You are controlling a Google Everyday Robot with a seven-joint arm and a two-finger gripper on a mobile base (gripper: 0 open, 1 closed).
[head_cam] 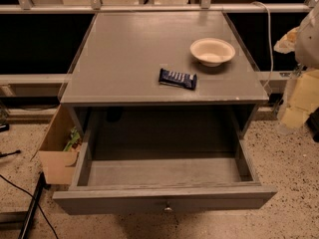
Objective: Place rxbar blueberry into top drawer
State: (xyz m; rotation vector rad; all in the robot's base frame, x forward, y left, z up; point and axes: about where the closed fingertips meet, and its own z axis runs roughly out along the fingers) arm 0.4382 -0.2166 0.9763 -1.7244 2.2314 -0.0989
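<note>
The rxbar blueberry (178, 78), a dark navy bar with white lettering, lies flat on the grey cabinet top (124, 59), near the front edge and right of centre. The top drawer (164, 173) is pulled out wide, with a small metal knob (168, 208) at the centre of its front panel. The drawer's inside shows only bare floor. My gripper (300, 103) hangs at the far right edge of the view, off the cabinet's right side and well away from the bar. It holds nothing that I can see.
A cream bowl (212, 51) stands on the top, behind and to the right of the bar. An open cardboard box (60, 148) with items inside sits on the floor against the cabinet's left side. A white cable (269, 29) hangs at the back right. Dark cables cross the floor at left.
</note>
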